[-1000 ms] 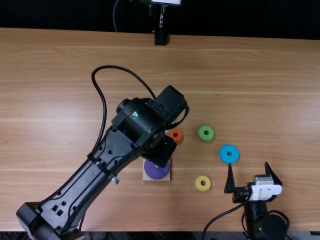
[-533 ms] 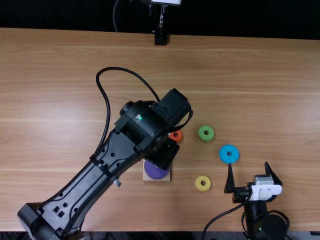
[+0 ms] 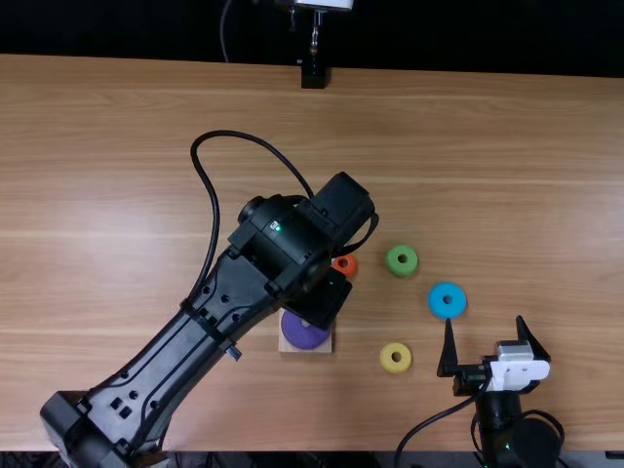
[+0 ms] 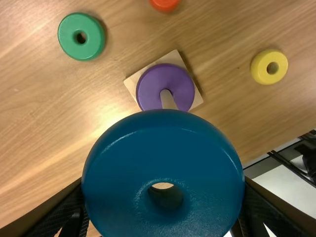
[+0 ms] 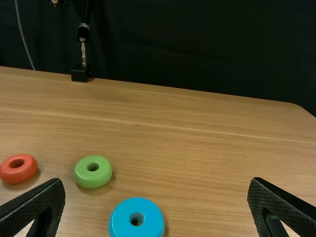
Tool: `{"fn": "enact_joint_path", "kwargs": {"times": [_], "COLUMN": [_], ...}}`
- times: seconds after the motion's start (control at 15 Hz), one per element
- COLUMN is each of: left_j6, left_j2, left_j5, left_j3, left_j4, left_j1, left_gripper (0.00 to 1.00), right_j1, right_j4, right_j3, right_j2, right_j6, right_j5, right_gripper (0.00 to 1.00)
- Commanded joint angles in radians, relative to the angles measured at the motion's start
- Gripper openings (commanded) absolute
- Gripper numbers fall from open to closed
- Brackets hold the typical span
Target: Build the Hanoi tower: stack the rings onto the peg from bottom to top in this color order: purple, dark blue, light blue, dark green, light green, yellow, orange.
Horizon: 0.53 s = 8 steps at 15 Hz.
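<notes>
"Where is the left hand (image 3: 325,297)?"

"Over the middle of the worktop (image 3: 507,146), close by the square base (image 3: 286,345). The left wrist view has the dark blue ring (image 4: 163,148) gripped flat between its two fingers, up off the wood."

"And the tower?"

"The purple ring (image 3: 305,336) sits on the base with the peg (image 4: 168,100) rising through it. The dark blue ring hides the peg's upper part in that wrist view, so whether the two touch is impossible to tell."

"What about the right hand (image 3: 485,320)?"

"It stands wide, its fingers well apart, above the worktop's near right part. The light blue ring (image 3: 436,300) lies near it, just past one fingertip in the top view."

"The other rings?"

"All flat on the wood. The yellow ring (image 3: 397,370) is to the right of the base and a little nearer the front edge. The orange ring (image 3: 350,272) lies beyond the base, beside the left hand as seen from above, and the light green ring (image 3: 394,266) is to the right of the orange one."

"The dark green ring?"

"The left wrist view has it: the dark green ring (image 4: 66,42) lies apart from the base, on the worktop."
</notes>
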Motion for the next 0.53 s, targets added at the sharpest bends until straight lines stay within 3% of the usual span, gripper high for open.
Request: {"fn": "enact_joint_path", "kwargs": {"times": [0.0,0.47], "left_j6": [-0.008,-0.008], "left_j2": [0.027,0.031], "left_j5": [-0.007,-0.005], "left_j3": [0.015,0.002], "left_j4": [0.001,0.001], "left_j1": [-0.019,-0.021], "left_gripper": [0.0,0.0], "right_j1": [-0.01,-0.011], "right_j4": [-0.012,-0.012], "right_j3": [-0.013,-0.012], "right_j2": [-0.019,-0.019], "right_j6": [0.006,0.006], "right_j5": [0.009,0.009], "right_gripper": [1.0,1.0]}}
